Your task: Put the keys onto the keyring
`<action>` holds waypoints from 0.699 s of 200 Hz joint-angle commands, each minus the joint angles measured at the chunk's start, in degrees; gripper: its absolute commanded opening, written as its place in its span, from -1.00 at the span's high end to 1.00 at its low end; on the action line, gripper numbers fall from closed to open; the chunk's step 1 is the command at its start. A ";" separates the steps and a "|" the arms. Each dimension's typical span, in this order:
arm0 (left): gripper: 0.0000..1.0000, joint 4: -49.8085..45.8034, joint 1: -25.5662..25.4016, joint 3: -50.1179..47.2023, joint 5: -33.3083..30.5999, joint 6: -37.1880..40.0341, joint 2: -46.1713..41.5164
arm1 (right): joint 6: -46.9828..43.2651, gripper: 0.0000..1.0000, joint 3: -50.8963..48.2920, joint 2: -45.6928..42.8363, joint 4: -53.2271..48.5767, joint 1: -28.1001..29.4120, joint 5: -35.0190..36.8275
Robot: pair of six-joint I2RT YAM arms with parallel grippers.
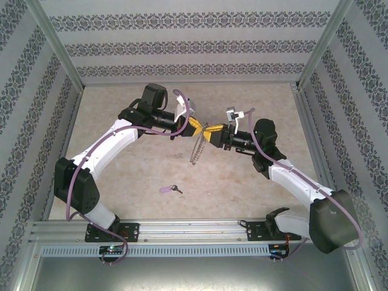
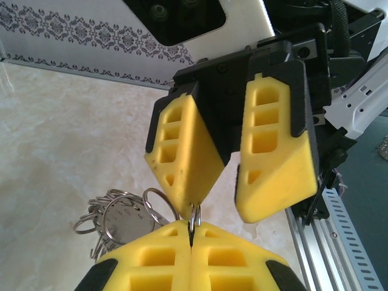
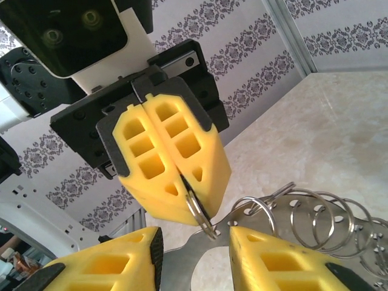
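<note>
Top view: the key [image 1: 170, 190] is loose on the table [image 1: 133, 182], about 7 o'clock from the grippers and well apart from them. Up top the left gripper [image 1: 198, 127] is clenched on one small loop of the keyring [image 1: 195, 150], the rest dangling toward 6 o'clock. At its 3 o'clock the right gripper [image 1: 210, 130] is spread, gripping nothing. Wrist views show a bunch of linked split rings.

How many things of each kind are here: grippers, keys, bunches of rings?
Grippers: 2, left gripper and right gripper
Key: 1
Keyring bunch: 1
Total: 4
</note>
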 commanded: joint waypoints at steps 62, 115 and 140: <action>1.00 -1.15 -0.88 1.66 3.10 1.02 -0.03 | -0.34 0.35 2.92 2.07 4.55 0.80 0.93; 1.00 -1.16 -1.03 1.76 3.28 0.88 0.11 | -0.39 0.63 3.47 3.26 5.04 1.19 -0.15; 1.00 -1.24 -1.15 1.87 3.18 0.80 0.22 | -0.53 0.88 3.31 3.28 5.33 1.23 -0.89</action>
